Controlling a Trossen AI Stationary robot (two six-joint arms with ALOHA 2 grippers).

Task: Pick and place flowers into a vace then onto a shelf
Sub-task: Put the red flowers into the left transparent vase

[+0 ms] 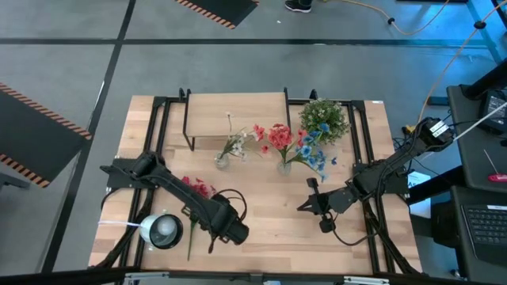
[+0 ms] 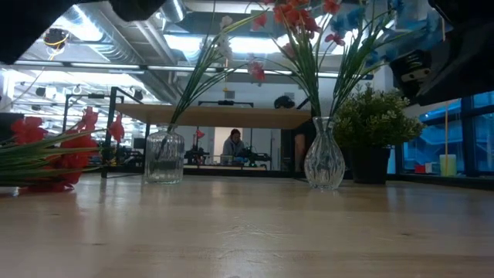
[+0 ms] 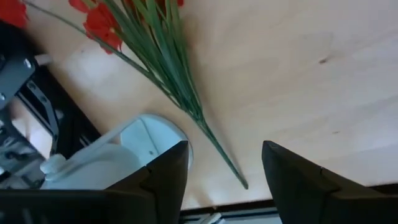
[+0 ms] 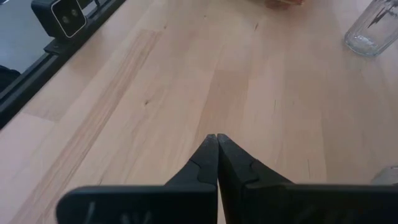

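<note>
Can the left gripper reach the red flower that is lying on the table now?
Probably yes. The left gripper is open above the table, and the red flower's stem end lies between its fingers with nothing in the way.

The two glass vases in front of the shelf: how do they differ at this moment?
The left vase is short and straight-sided; the right vase is taller, with a narrow neck and a bulging body. The left vase holds one whitish sprig; the right vase holds red blooms and blue blooms. Both are clear glass, upright on the table.
</note>
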